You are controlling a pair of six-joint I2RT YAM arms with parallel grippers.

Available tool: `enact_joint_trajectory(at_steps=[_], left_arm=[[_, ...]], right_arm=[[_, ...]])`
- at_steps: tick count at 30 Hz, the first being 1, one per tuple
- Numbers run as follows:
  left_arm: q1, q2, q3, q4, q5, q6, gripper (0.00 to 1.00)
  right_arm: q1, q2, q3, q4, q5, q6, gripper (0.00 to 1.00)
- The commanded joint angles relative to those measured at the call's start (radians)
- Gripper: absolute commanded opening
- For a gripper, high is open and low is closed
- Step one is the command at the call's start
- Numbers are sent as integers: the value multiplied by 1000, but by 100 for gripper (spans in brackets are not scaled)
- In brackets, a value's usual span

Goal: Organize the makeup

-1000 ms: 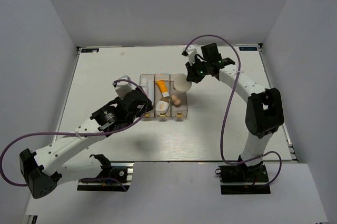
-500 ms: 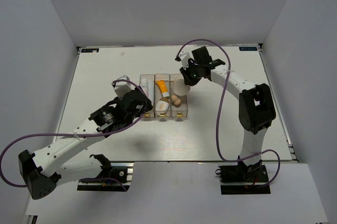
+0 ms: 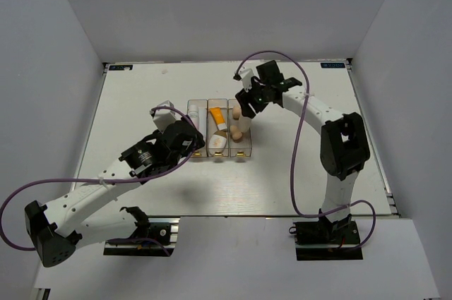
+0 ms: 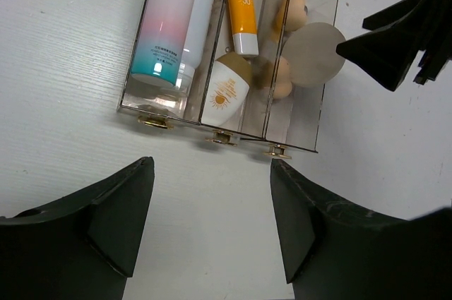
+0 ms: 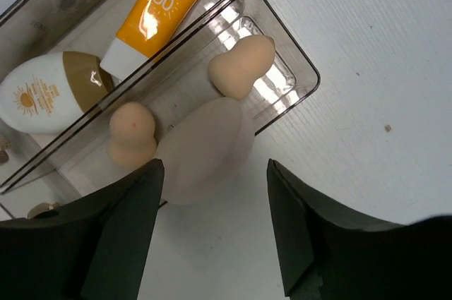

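Moved since a second ago: right tool (image 3: pixel 247 105) has swung in from the right and now sits over the rightmost clear bin (image 3: pixel 250 146). Its jaws have gone from pinching the cream round puff (image 5: pixel 205 146) to spread apart, so the puff is let go. The left arm hasn't budged.
Top view, right arm: it hovers over the far half of that bin, which I guess is the drop spot.
Top view, left tool (image 3: pixel 189 138): parked on the near side of the bins, toward their left end, so it's out of the other arm's way.
Left wrist, tool: jaws spread, nothing between them, just bare desk (image 4: pixel 70 138) below.
Left wrist, bins: the left bin (image 4: pixel 145 39) holds the white bottle with pink band and teal base (image 4: pixel 173 25). The middle bin (image 4: pixel 263 53) holds the orange tube (image 4: pixel 242 3) and the white oval compact (image 4: pixel 226 92). The soft stuff is in the rightmost one, so it looks sorted by type.
Right wrist, puff: it stands on edge between the two tan sponges (image 5: pixel 240 66), leaning at the bin's outer wall. Can't tell if it's fully inside the rim.
Right wrist, tool: fingers (image 5: pixel 120 229) are wide on either side of the puff, not touching it.
My guess: pretty much done, but that puff could tip out over the wall.
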Motion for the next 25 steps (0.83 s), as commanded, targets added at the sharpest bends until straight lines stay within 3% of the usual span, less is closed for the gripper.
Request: enact_joint_trajectory(at_steps=[1,4,6,10,14,21,25], left_arm=[[-3,-8,15,14,-16,5,77],[-3,-13,9,40,0,26,85],[-3,-8,13,43,11,40,93],[-3,-16,15,75,31,81,98],[-3,-33,-6,124,66,103,98],[-12,-16,6,130,94,103,98],[-12,-19,4,141,106,106,98]], right_arm=[[-20,-96,9,8,-45,17,69],[-51,-178,-91,83,-91,66,85],[-91,-238,-167,138,-147,97,86],[-143,-305,-208,140,-184,193,86],[-158,-370,-229,132,-169,242,89],[-177,-555,-415,334,-48,333,89],[-177,-589,-455,341,9,385,89]])
